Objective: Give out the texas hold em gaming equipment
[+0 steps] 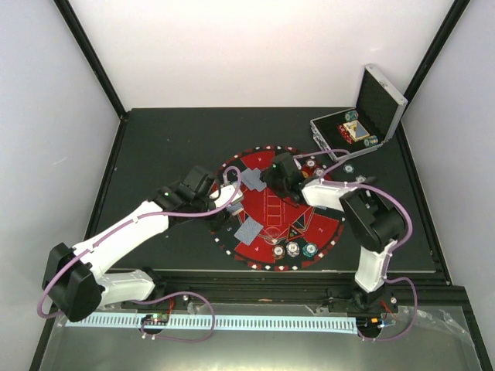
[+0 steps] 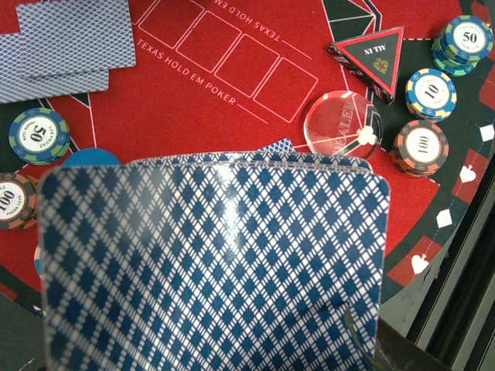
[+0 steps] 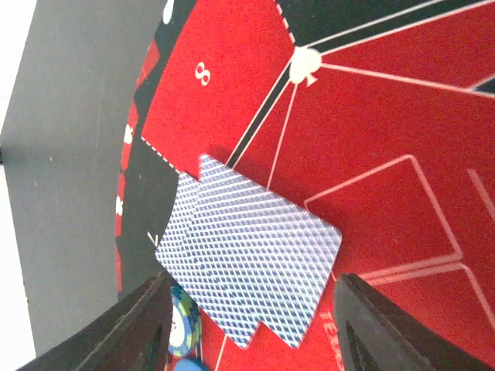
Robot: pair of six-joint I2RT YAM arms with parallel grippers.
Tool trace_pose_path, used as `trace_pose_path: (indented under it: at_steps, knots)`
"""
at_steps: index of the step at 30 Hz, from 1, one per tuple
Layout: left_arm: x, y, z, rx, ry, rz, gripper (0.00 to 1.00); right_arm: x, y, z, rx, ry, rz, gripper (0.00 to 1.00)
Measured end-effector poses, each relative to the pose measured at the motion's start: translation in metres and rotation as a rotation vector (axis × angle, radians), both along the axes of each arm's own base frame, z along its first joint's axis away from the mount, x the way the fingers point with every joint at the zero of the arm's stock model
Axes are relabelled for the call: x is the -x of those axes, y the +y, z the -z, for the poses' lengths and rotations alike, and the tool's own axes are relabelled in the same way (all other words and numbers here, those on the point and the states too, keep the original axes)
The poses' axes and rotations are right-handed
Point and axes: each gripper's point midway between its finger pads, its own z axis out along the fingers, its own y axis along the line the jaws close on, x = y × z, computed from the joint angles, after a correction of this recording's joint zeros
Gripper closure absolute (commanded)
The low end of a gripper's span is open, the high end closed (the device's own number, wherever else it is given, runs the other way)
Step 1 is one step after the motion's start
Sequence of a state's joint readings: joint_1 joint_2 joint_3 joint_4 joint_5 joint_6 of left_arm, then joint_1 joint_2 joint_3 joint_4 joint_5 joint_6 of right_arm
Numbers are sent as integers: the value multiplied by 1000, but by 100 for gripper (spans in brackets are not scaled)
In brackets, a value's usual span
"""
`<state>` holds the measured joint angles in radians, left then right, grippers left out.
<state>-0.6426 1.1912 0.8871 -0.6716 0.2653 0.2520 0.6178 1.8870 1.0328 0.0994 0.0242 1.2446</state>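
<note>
Your left fingers (image 2: 402, 357) pinch a stack of cards (image 2: 216, 263) over the mat (image 3: 371, 100). Your right fingers (image 3: 147, 325) are wide open above two cards (image 3: 247, 263).

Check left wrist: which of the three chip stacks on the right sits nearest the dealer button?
The reddish-brown 100 stack, right beside the clear dealer button; the blue 10 stack and teal 50 stack sit farther off.

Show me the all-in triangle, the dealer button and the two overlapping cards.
all-in triangle (image 2: 373, 56), left wrist view, its centre.
dealer button (image 2: 343, 126), left wrist view, its middle.
overlapping cards (image 3: 247, 247), right wrist view, top card's back.
</note>
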Motion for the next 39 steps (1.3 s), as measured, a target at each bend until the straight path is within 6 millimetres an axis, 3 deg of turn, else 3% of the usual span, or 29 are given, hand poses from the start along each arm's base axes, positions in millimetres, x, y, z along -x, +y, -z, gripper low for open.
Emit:
trace_pose_path:
  at_steps: [7,11,15,20,23,26,33,39]
  knots:
    - [1,-2,1,12,4,9,61,28,-29,-40,63,-92,-41,34]
    - [6,-8,-1,43,16,36,61,54,-37,-64,97,-177,-212,34]
    - [14,-16,-3,72,33,79,60,87,-28,-88,92,-246,-470,34]
    - [31,-31,-5,99,54,154,60,153,-9,-110,-56,-294,-801,34]
    - [40,-37,-5,105,65,189,60,186,-1,-116,-177,-297,-930,34]
    - [45,-41,-3,106,78,210,59,206,2,-114,-251,-274,-1003,34]
    - [51,-45,-1,104,88,232,59,221,12,-128,-359,-291,-1092,34]
    - [53,-47,-1,104,89,239,59,220,20,-123,-385,-263,-1109,40]
